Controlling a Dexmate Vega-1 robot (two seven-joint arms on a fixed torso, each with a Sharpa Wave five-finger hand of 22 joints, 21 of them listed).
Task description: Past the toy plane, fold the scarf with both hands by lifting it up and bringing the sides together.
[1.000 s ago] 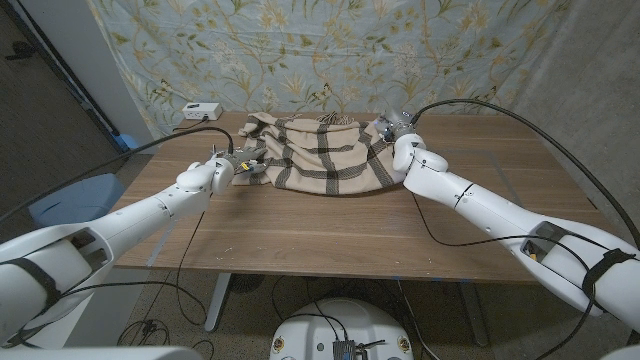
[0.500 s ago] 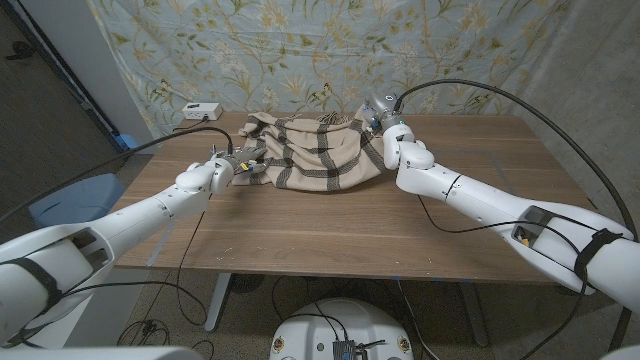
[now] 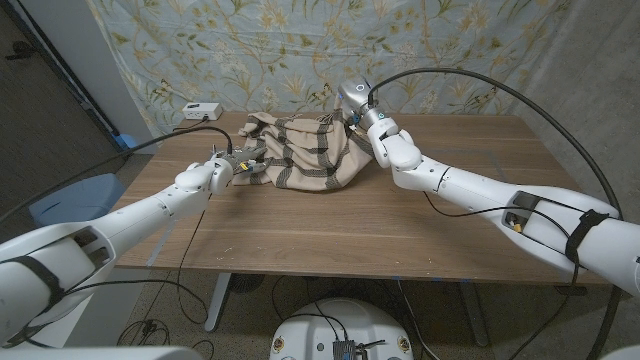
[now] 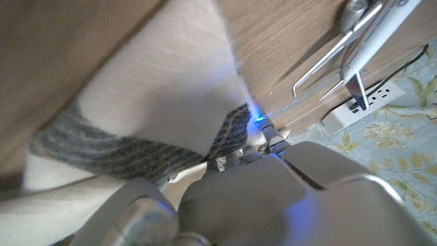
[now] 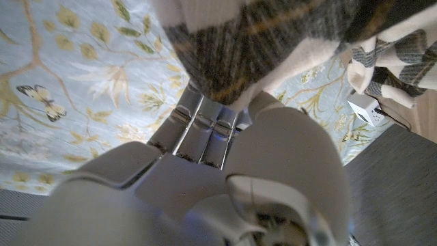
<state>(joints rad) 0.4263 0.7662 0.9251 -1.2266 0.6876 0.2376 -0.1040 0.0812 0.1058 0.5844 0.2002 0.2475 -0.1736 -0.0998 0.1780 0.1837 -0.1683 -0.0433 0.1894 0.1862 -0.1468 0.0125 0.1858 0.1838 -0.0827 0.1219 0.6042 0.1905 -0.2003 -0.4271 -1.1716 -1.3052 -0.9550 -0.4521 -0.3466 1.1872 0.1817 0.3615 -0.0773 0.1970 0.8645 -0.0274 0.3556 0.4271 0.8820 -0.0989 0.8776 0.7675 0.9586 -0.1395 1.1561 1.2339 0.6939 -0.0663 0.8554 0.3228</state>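
My left robot hand (image 3: 222, 167) pinches the scarf (image 3: 300, 152) at its left end, low over the desk (image 3: 330, 225); the left wrist view shows cream cloth with a grey stripe (image 4: 136, 154) gathered right at the fingers

My right robot hand (image 3: 357, 105) grips the scarf's right edge and holds it lifted, above the far part of the desk; the right wrist view shows dark plaid cloth (image 5: 273, 41) held above the fingers

The scarf sits bunched at the far middle of the desk, long axis running left to right, right side raised and drawn inward over the heap

Open wood in front of the scarf and to its right, out to the near and right edges

White power strip (image 3: 196, 111) at the far left corner, apart from the scarf

Floral curtain (image 3: 300, 50) just behind the far edge
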